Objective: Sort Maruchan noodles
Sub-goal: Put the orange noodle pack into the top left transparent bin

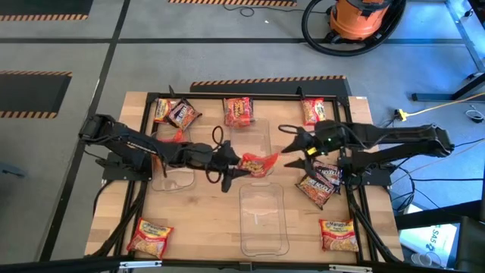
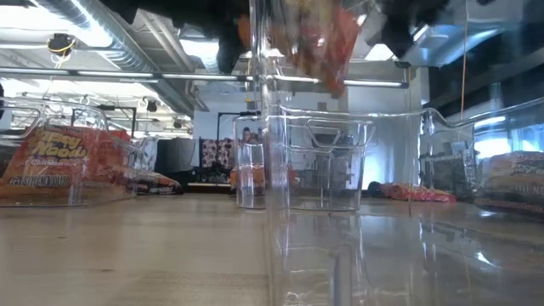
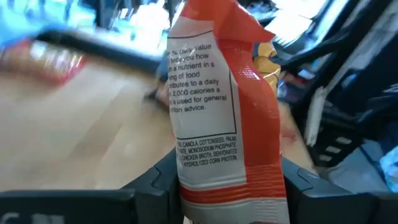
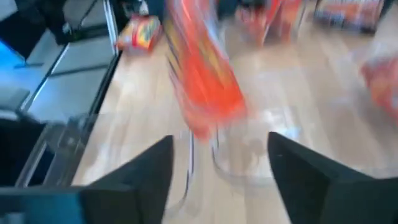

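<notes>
- An orange-red Maruchan noodle packet (image 1: 258,161) is held in the air over the middle of the table (image 1: 204,220), between the two arms (a handover, it would seem).
- The left gripper (image 1: 233,162) is clamped on one end of the packet; in the left wrist view the packet's long axis is seen running straight out from between the fingers (image 3: 149,183).
- The right gripper (image 1: 291,152) is seen just beside the packet's other end with its fingers spread; nothing is gripped by it.
- The packet hangs at the edge of a clear plastic bin (image 1: 250,138), with another clear bin (image 1: 264,220) nearer the table's front.
- Both arms are judged to carry the coming move together.
</notes>
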`<state>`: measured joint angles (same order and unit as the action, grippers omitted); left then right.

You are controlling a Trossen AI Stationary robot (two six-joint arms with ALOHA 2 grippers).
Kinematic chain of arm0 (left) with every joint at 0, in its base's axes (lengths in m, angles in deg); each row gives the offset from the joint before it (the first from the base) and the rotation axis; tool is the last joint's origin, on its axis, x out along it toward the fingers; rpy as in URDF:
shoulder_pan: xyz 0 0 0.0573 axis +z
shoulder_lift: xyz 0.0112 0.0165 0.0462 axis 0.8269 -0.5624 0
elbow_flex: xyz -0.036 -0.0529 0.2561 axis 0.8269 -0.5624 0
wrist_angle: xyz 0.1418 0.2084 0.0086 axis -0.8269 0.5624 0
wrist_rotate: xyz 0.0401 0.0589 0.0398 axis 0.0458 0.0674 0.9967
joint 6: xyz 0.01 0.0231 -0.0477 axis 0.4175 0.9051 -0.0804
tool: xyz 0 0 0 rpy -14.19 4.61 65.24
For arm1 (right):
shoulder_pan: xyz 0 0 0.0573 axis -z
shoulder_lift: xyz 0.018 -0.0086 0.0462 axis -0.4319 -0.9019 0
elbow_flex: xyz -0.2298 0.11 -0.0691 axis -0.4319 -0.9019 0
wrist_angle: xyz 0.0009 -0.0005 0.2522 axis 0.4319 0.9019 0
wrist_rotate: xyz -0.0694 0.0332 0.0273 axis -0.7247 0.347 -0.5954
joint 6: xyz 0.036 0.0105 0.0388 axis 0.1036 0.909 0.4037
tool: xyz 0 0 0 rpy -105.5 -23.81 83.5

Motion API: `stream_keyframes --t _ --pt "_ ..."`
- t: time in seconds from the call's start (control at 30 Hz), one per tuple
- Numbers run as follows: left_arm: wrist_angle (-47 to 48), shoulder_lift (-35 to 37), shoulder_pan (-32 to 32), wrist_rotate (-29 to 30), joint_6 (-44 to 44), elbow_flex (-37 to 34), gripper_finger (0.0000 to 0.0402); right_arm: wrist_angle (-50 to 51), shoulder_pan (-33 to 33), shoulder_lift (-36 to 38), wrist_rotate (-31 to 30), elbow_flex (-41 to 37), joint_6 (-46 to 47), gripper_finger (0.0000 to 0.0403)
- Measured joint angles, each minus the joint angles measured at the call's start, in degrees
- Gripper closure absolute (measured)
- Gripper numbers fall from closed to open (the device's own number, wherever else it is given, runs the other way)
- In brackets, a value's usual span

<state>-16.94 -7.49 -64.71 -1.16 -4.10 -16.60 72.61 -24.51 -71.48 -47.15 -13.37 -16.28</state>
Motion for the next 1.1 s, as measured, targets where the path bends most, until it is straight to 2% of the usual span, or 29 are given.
stream_keyframes --t 0.07,0.17,0.3,0.4,0.53,0.7,0.83,1.03,1.1 --pt "-1.73 0.14 -0.76 0.80 2.71 0.12 0.0262 -5.32 -0.02 1.52 -0.16 -4.44 1.42 0.0130" --pt "-5.58 0.10 -1.53 1.31 6.70 0.06 0.0262 -20.94 -0.79 2.10 -0.74 -12.65 3.39 0.0103" --pt "-8.74 0.13 -1.82 3.11 10.01 0.11 0.0262 -44.88 -2.87 -1.45 -2.75 -20.12 4.43 0.0090" --pt "-10.76 0.10 -1.65 4.05 10.71 0.06 0.0262 -56.26 -3.90 -5.35 -4.97 -21.31 3.79 0.0089" --pt "-11.82 0.10 -1.20 4.26 10.71 0.06 0.0262 -64.39 -4.50 -10.64 -5.16 -19.90 2.47 0.0089" --pt "-13.86 0.10 -1.16 4.31 10.84 0.06 0.0262 -65.47 -4.48 -16.24 -4.39 -15.91 1.94 0.0097" --pt "-14.19 0.10 -1.10 4.51 10.82 0.06 0.0262 -65.22 -4.50 -19.19 -0.71 -12.58 0.13 0.0156" --pt "-14.23 0.10 -1.11 4.69 9.96 0.06 0.0216 -65.11 -4.46 -19.75 -0.18 -11.89 -1.54 0.0304" --pt "-14.12 0.22 -1.09 5.44 8.88 0.06 0.0204 -64.83 -4.46 -19.75 -0.12 -11.89 -1.84 0.0339"
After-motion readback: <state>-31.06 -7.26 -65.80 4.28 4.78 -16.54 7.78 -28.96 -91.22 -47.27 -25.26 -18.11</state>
